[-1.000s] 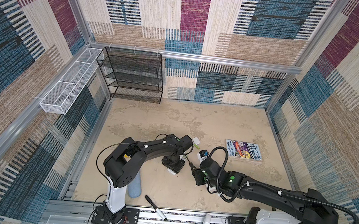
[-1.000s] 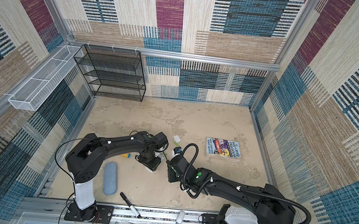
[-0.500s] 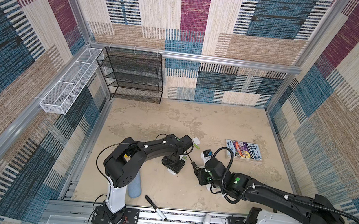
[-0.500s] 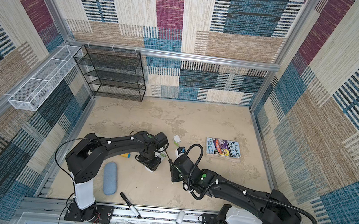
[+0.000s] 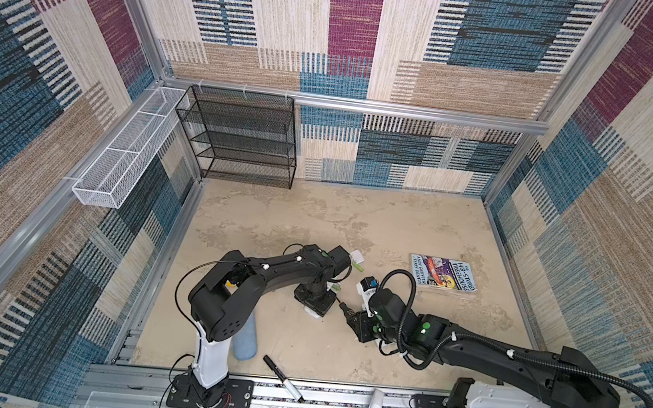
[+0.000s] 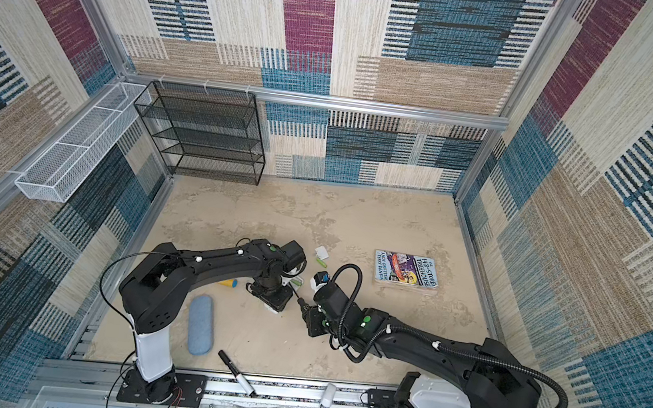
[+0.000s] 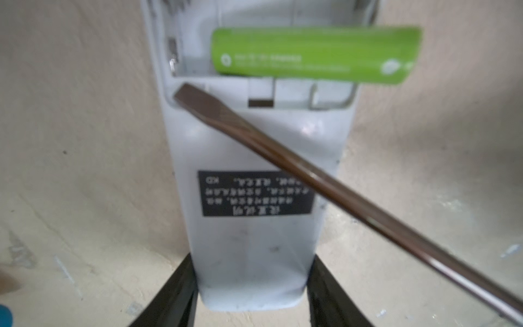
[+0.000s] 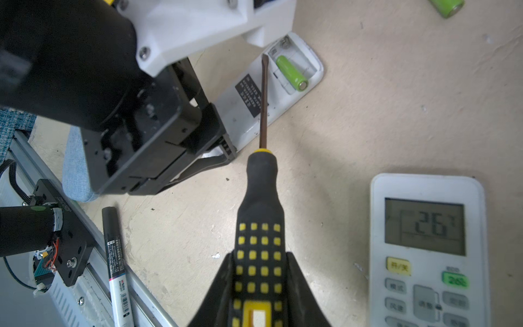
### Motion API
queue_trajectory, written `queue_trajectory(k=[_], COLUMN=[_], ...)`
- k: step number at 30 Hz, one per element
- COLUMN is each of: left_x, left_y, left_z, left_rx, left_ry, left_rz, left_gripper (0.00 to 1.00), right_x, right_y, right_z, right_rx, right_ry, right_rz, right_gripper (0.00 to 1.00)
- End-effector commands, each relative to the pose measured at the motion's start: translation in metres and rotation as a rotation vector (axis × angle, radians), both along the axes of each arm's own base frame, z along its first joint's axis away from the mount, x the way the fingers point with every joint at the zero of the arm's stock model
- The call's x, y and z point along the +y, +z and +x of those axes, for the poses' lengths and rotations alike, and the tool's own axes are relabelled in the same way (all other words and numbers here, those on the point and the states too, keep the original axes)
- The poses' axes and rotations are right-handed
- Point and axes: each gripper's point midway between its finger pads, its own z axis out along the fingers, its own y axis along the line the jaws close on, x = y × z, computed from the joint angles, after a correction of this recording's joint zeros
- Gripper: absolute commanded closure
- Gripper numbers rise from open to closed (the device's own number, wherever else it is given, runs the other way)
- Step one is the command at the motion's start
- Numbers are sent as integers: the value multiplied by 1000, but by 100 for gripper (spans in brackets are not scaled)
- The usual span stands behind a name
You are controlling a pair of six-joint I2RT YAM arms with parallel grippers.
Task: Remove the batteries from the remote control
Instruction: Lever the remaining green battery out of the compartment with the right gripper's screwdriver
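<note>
Green battery sits askew in the open bay of the remote, which the left claw clamps on the bench; the right claw, gripping a screwdriver, has shifted slightly, tip at the bay's edge, likely levering it out.

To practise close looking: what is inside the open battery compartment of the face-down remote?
One lime green battery, one end poking past the rim of the remote; the slot beside it is empty. The battery covers whatever lies beneath it.

We record a lime-green cylindrical battery, a pale grey plastic remote with a white-lettered black label, and a black-handled steel screwdriver gridded with yellow squares.
</note>
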Motion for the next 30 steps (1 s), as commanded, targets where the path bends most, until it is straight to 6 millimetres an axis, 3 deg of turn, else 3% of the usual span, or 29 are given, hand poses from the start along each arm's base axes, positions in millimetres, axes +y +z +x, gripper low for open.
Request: queue_trajectory(k=[1, 12, 22, 30], left_x=[-9, -7, -6, -4], left_y=[2, 5, 7, 9], left_z=[-2, -1, 0, 0], left_rx=[8, 2, -3, 3], left_ry=[-36, -42, -44, -51], left_rz=[-51, -42, -35, -18], left_gripper=[48, 48, 48, 48], right_x=[-3, -17, -15, -21], right_y=[-5, -12, -12, 3], right_z=[1, 0, 4, 13], right_rx=[10, 24, 7, -51], right_ry=[-25, -49, -44, -81], right_rz=[-13, -50, -44, -15], right_gripper=[100, 100, 100, 100])
